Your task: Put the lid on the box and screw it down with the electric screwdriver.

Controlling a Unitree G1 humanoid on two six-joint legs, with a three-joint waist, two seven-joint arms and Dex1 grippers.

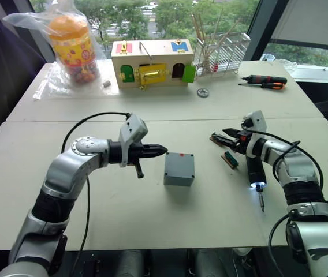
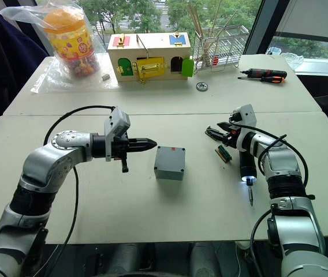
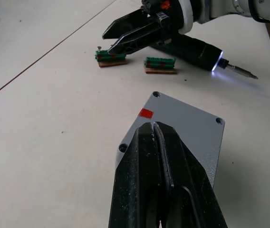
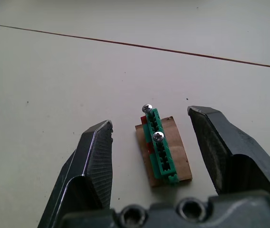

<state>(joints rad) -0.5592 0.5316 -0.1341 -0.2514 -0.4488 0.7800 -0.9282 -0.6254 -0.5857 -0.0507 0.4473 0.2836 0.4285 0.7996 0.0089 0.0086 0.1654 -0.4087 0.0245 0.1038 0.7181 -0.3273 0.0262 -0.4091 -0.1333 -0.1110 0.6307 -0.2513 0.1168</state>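
Worktop (image 1: 152, 213): pale cream, thin dark seam line across it. Box (image 1: 179, 168): plain mid grey, small red square mark on top face. Electric screwdriver (image 1: 254, 171): black body, white-blue light at the tip, metallic bit. Left tool (image 1: 152, 151): black fingers; right tool (image 1: 228, 136): black fingers. Terminal strip (image 4: 159, 149): green, two silver screw heads, on a brown card backing with red beneath. Wooden box (image 1: 152, 62): pale wood; doors green, yellow, dark brown; red and blue panels on the roof. Hand screwdrivers (image 1: 264, 82): black and orange. Jar (image 1: 71, 46): orange lid, yellow-red patterned label, inside clear plastic bag.
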